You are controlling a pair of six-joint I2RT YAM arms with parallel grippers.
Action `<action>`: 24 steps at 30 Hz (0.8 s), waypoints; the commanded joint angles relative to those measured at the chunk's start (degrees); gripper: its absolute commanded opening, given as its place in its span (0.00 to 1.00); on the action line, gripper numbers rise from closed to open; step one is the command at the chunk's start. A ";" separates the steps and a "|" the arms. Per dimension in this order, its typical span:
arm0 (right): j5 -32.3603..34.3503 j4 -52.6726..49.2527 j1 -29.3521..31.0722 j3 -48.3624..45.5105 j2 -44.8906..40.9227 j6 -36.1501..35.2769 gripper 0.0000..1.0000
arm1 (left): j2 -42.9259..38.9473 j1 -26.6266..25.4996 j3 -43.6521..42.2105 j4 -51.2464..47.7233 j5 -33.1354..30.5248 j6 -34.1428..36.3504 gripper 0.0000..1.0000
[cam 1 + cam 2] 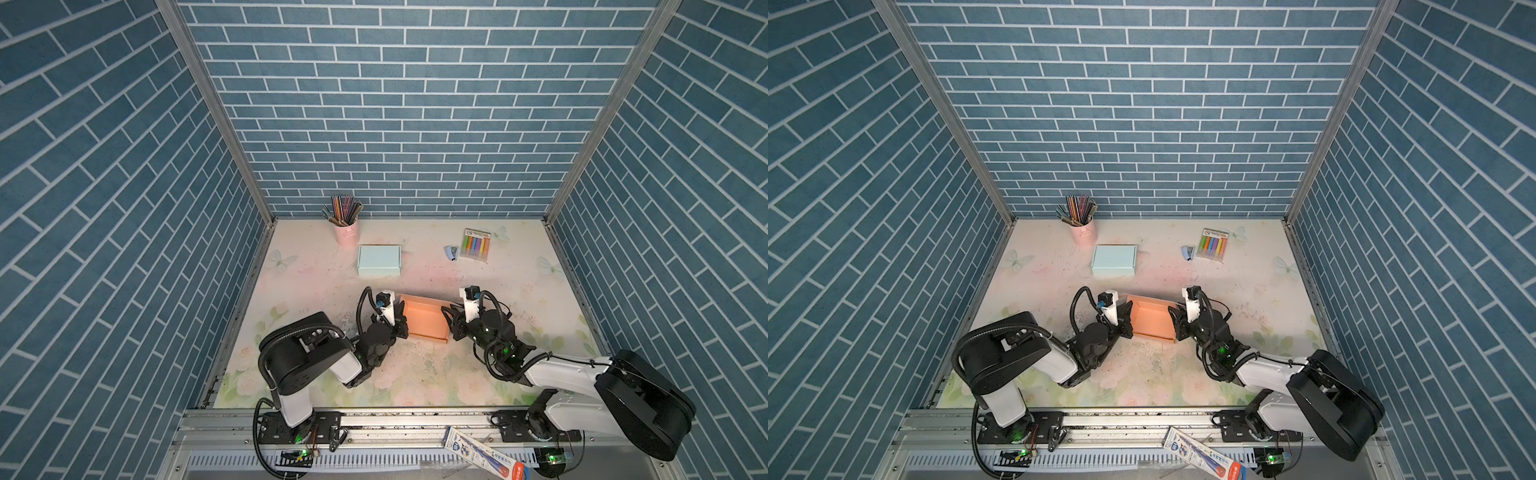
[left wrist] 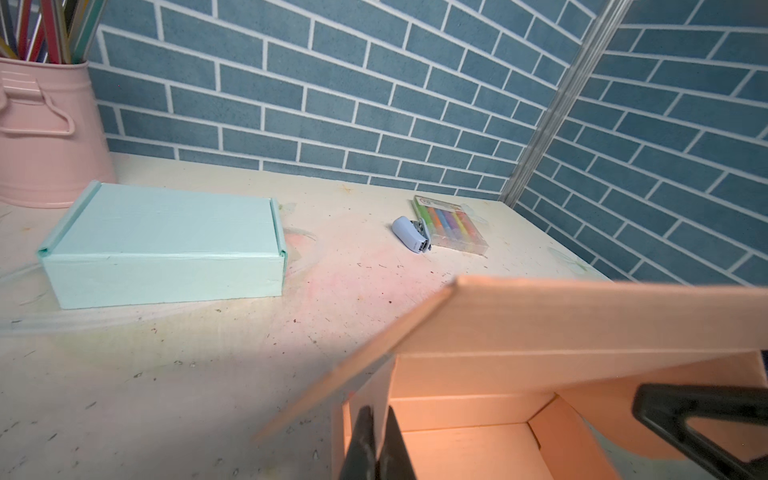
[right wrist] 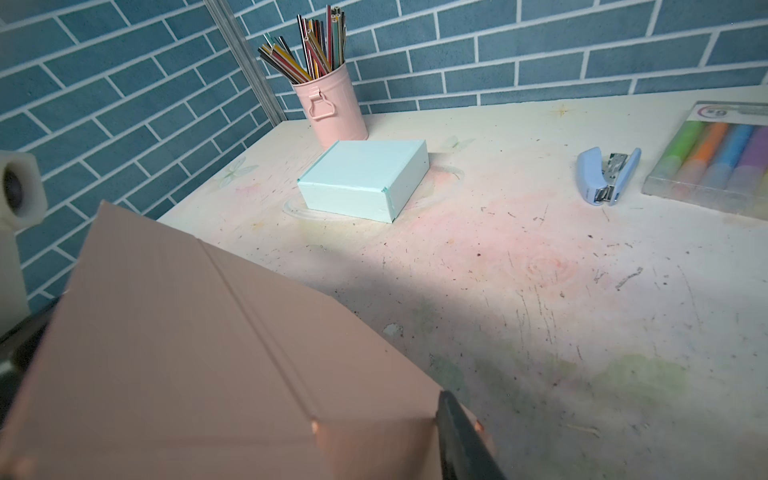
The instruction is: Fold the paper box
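An orange paper box (image 1: 424, 318) (image 1: 1152, 318) lies on the table between both grippers. Its tray is formed and its lid (image 2: 582, 316) stands raised and tilted over the inside. My left gripper (image 1: 403, 318) (image 2: 376, 440) is shut on the thin left side flap of the box (image 2: 478, 449). My right gripper (image 1: 448, 318) (image 1: 1173, 320) stands at the box's right wall with its jaws apart. In the right wrist view the lid's outer face (image 3: 187, 353) fills the near side. There one fingertip (image 3: 457, 432) shows beside the wall's corner and the other is hidden.
A closed mint box (image 1: 379, 259) sits behind the orange one, next to a pink bucket of pencils (image 1: 346, 232). A blue stapler (image 1: 452, 252) and a pack of markers (image 1: 476, 245) lie at the back right. A carton (image 1: 486, 455) rests on the front rail.
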 commanded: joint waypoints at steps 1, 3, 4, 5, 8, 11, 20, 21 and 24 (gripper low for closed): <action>0.59 -5.88 0.20 0.43 -2.84 3.22 0.37 | -0.52 -0.38 0.17 -9.80 -2.53 -2.81 0.00; 0.36 -7.33 0.22 -0.03 -4.30 3.93 0.38 | -0.25 -0.40 0.19 -9.86 -1.98 -2.70 0.00; 0.25 -7.63 0.20 -0.32 -4.74 4.19 0.38 | -0.07 -0.34 0.01 -9.31 -1.67 -2.74 0.00; 0.23 -8.16 0.22 -0.76 -5.40 4.67 0.38 | 0.12 -0.33 -0.27 -8.33 -1.27 -2.62 0.00; 0.33 -9.20 0.20 -1.65 -7.14 5.32 0.39 | -0.17 -0.40 -0.78 -7.34 -0.78 -1.79 0.00; 0.13 -10.79 0.20 -1.96 -9.45 5.70 0.37 | -0.60 -0.52 -0.95 -7.07 -0.36 -0.80 0.00; -0.79 -13.84 0.20 -7.44 -24.04 4.62 0.35 | -0.60 -0.50 0.80 -10.48 -0.89 -0.63 0.00; 1.45 -16.32 0.20 -7.71 -26.15 5.54 0.34 | -0.74 -0.45 0.80 -10.49 -0.87 -0.42 0.00; 6.06 -19.92 -0.73 -9.42 -31.74 7.99 0.32 | -0.83 -0.44 0.80 -10.43 -0.53 -0.06 0.00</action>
